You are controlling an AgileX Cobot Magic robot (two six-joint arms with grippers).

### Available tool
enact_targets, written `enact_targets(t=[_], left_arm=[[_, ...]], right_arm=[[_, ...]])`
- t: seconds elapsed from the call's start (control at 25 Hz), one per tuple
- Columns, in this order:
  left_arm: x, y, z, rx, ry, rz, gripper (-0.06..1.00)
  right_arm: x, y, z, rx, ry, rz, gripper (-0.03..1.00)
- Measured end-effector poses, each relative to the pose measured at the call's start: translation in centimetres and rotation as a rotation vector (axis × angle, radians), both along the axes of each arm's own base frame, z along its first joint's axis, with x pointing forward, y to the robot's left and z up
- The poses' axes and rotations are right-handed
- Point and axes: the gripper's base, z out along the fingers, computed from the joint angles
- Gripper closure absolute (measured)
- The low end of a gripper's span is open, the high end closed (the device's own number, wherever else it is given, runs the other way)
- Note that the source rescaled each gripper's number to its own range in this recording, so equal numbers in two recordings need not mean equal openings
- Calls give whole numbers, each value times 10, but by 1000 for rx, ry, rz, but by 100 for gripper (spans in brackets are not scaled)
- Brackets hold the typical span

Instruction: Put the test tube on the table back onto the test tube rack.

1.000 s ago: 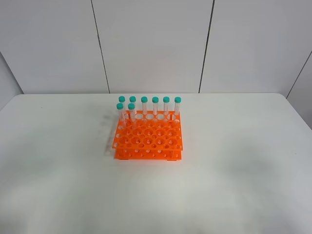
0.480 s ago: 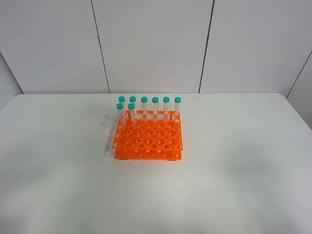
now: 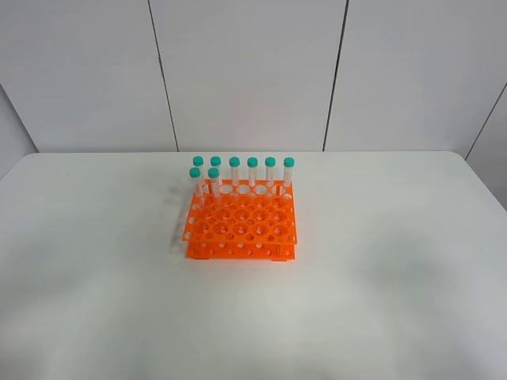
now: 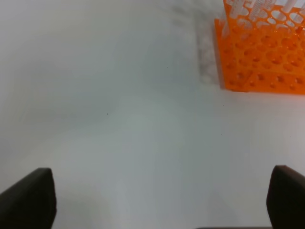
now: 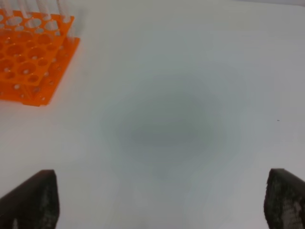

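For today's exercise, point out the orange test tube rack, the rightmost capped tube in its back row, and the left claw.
Test tube rack (image 3: 242,229), exterior high view, on its top grid.
Rightmost tube (image 3: 288,163), exterior high view, on its teal cap.
Left claw (image 4: 159,200), left wrist view, midway between its open fingertips.

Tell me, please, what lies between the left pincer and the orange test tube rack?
Only bare white table: the left wrist view shows nothing between the open left pincer and the test tube rack.

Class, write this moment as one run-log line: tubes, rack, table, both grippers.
test tubes: eight upright in rack | test tube rack: mid-table | table: no loose tube seen | left gripper: open, empty | right gripper: open, empty
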Motion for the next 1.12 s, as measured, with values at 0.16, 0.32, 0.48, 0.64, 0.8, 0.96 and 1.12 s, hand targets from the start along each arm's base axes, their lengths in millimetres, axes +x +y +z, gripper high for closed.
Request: enact_targets(t=[0.16, 0.32, 0.48, 0.64, 0.8, 0.96, 1.12], left_arm=[[0, 0, 0, -1, 0, -1, -6], [0, 0, 0, -1, 0, -1, -6], [0, 0, 0, -1, 0, -1, -6], [0, 0, 0, -1, 0, -1, -6], [0, 0, 0, -1, 0, -1, -6], [0, 0, 0, -1, 0, -1, -6], [0, 0, 0, -1, 0, -1, -6]], right_arm=[[0, 0, 0, 0, 0, 0, 6], [0, 0, 0, 0, 0, 0, 6], [0, 0, 0, 0, 0, 0, 6], [0, 0, 0, 0, 0, 0, 6], [0, 0, 0, 0, 0, 0, 6], [0, 0, 0, 0, 0, 0, 6], [0, 0, 0, 0, 0, 0, 6]])
